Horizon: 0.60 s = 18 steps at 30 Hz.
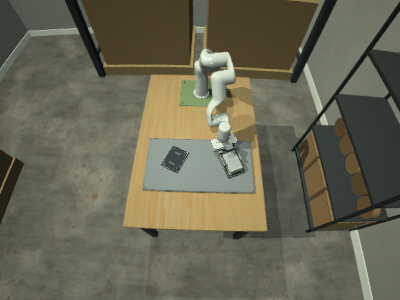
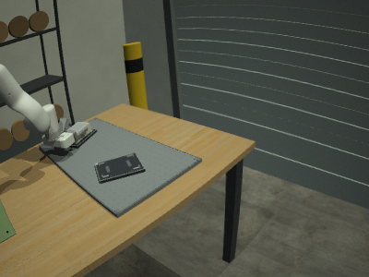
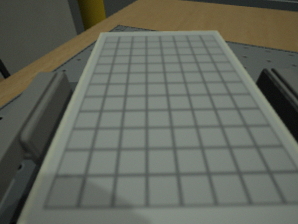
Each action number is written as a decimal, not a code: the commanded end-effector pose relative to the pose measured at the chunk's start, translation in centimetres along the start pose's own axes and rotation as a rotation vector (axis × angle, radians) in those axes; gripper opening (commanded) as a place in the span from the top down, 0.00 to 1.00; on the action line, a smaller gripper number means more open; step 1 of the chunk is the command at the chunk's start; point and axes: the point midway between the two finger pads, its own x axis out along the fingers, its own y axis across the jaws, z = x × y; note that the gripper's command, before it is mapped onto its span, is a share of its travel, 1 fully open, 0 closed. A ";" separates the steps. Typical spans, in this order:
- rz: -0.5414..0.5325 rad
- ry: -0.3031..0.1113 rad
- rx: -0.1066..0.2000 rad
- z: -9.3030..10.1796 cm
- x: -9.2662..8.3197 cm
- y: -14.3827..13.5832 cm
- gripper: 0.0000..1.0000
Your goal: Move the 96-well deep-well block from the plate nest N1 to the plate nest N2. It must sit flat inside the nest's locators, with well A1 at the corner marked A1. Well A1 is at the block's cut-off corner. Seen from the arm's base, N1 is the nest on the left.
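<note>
The pale deep-well block [image 1: 232,161] [image 2: 80,128] [image 3: 162,117] lies in the dark plate nest N1 [image 1: 231,176], at the right in the top view. Its gridded top fills the middle of the wrist view; I cannot make out its cut-off corner. My gripper [image 1: 227,149] [image 2: 69,135] [image 3: 165,105] is low at the arm-side end of the block, with one finger on each long side. A gap shows beside the left finger, and the fingers are open. The plate nest N2 [image 1: 175,159] [image 2: 119,167] is empty and sits turned on the board; its A1 mark cannot be read.
Both nests stand on a grey perforated board [image 1: 200,182] [image 2: 157,182] on the wooden table [image 1: 195,212] [image 2: 221,138]. The arm stands on a green base plate [image 1: 188,100] at the back. A yellow post [image 2: 136,85] and a dark shelf rack [image 1: 375,120] stand beyond the table.
</note>
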 end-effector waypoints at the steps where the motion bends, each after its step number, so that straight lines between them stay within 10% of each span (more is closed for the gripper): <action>1: 0.000 -0.004 0.000 -0.1 0.1 0.0 0.63; 18: 0.000 -0.004 0.000 -1.1 0.1 0.0 0.63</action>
